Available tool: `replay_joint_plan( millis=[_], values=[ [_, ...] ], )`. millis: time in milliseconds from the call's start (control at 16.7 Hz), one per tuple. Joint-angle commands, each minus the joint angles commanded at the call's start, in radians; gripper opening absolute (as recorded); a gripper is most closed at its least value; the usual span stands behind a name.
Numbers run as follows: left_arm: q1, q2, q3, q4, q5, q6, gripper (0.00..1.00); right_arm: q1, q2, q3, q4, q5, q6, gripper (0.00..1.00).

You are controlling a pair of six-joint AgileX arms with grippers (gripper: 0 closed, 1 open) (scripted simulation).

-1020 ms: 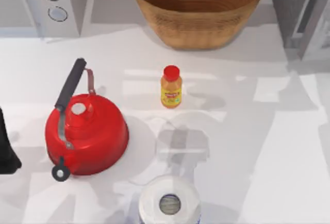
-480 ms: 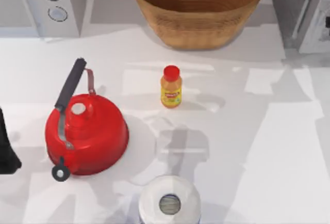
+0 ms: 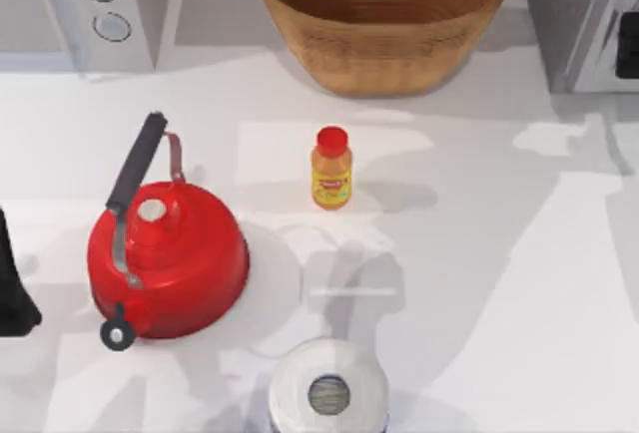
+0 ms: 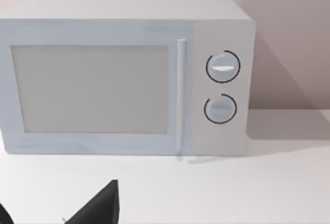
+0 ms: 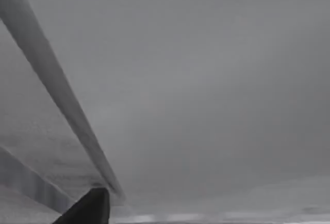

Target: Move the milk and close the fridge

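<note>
Both arms are matte black: the left hand (image 4: 98, 206) and right hand (image 5: 87, 207) show tapered, pointed fingers.

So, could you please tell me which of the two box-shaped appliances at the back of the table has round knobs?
The pale microwave at the back left: two round knobs sit beside its door. The grey fridge at the back right shows none.

The top view looks down at a slant on the table (image 3: 479, 283). The left wrist camera faces the microwave (image 4: 124, 74) front, near table height, sharing it with the top view. The right wrist camera sits close against the fridge (image 5: 206, 79).
</note>
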Motion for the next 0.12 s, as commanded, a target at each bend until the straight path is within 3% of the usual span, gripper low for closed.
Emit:
replay_joint_plan(
  millis=[120],
  values=[
    [0.000,0.000,0.000,0.000,0.000,0.000,1.00,0.000,0.015,0.015,-0.008,0.000,0.000,1.00]
  ],
)
